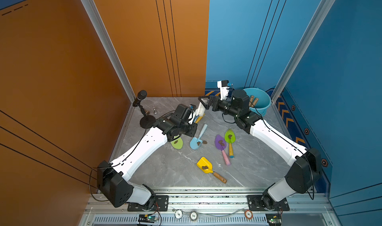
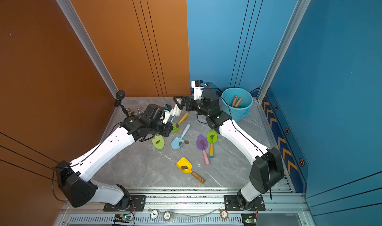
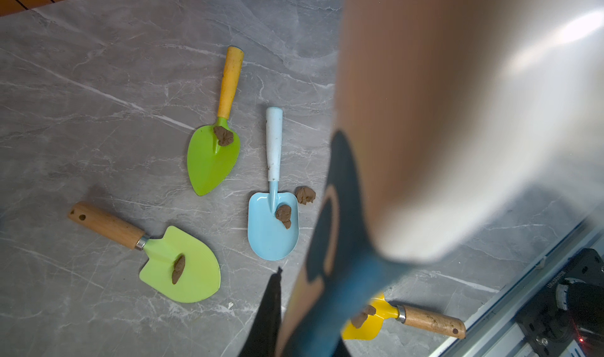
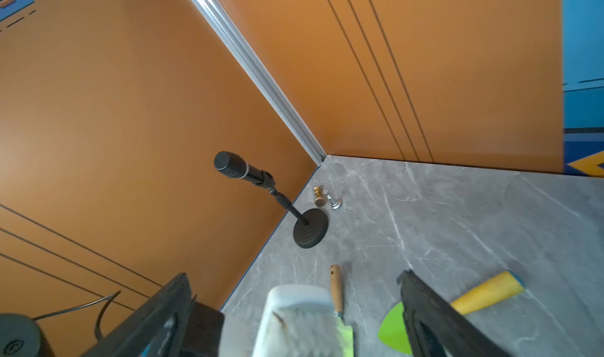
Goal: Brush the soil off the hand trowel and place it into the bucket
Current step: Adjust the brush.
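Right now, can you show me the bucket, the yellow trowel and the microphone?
bucket (image 2: 245, 111): in a top view, on its light-blue outer wall.
yellow trowel (image 1: 202, 162): in a top view, on the bare part of its blade.
microphone (image 4: 228, 163): in the right wrist view, on its mesh head.

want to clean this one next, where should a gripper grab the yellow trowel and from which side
Grip the yellow trowel by its wooden handle, coming straight down from above with the jaws across its width. It lies flat on the table, nothing crowds the handle, and a soil lump sits on the blade, so leave that end alone.
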{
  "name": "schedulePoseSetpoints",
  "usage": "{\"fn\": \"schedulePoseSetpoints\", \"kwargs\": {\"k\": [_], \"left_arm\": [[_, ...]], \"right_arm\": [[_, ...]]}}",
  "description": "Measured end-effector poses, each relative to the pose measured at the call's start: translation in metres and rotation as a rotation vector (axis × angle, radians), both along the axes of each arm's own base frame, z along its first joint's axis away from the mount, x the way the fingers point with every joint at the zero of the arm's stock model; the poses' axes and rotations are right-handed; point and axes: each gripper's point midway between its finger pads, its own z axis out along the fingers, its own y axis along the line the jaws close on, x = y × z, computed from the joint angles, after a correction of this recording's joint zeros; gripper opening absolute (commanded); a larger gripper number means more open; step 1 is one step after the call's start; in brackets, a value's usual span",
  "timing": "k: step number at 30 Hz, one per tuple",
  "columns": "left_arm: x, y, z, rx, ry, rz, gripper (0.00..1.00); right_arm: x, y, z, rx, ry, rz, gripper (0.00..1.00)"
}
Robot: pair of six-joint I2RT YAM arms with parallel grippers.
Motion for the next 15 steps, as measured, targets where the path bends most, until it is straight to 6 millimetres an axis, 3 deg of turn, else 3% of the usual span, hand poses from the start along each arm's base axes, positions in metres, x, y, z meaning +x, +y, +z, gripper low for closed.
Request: {"fn": "schedulePoseSetpoints", "kwargs": {"k": [5,9,15], "left_arm": [[-0.003,-0.003,0.001,0.008,-0.01,-0.025,0.0],[-0.008,-0.005,-0.002,0.022,0.002,-0.034,0.0],[-0.013,-0.013,0.005,0.012,-0.029,-0.064,0.0]], "right_arm": [[-0.014,0.014,-0.009,-0.012,0.017,0.031,0.99],[-0.017,0.013,-0.012,0.009,0.042,0.013,0.7],[-0.011,0.005,-0.015,0.016,0.061,-0.022,0.56]]}}
